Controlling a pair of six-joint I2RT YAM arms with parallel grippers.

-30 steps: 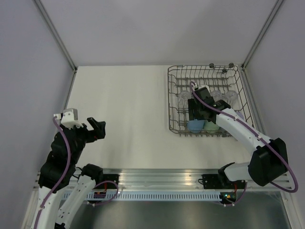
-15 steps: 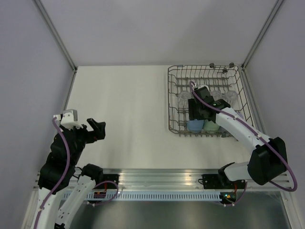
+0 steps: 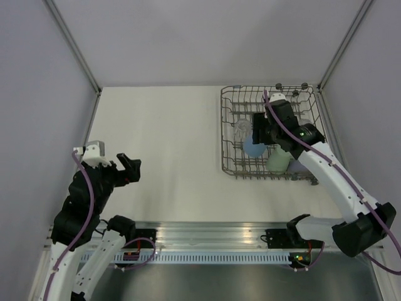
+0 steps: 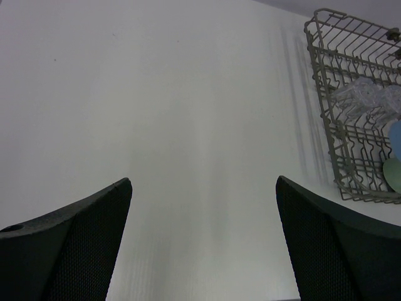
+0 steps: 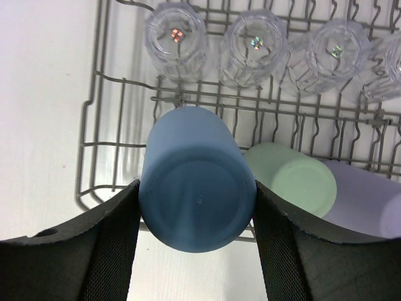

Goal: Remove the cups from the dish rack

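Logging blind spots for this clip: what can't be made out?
- Lilac cup: right wrist view, cut by the edge; top view, mostly under the right arm.
- Fourth glass: right wrist view, cut by the right edge.
- Rack: left wrist view, right part cut off.
- Blue cup lifted clear or not: it hides the wires beneath.

Blue tumbler [image 5: 197, 179] of matt, opaque plastic, smooth-skinned. Same matt plastic on pale green tumbler [image 5: 294, 179] and lilac tumbler [image 5: 369, 200]. Clear glasses [image 5: 177, 34] transparent, glossy, faceted, with small glints. Dish rack [image 5: 94, 147] of thin grey metal wire, dull sheen. Table [image 4: 156, 113] white, smooth, matt. Fingers [image 5: 103, 251] of right tool [image 5: 195, 188] black, matt, finely mesh-textured.
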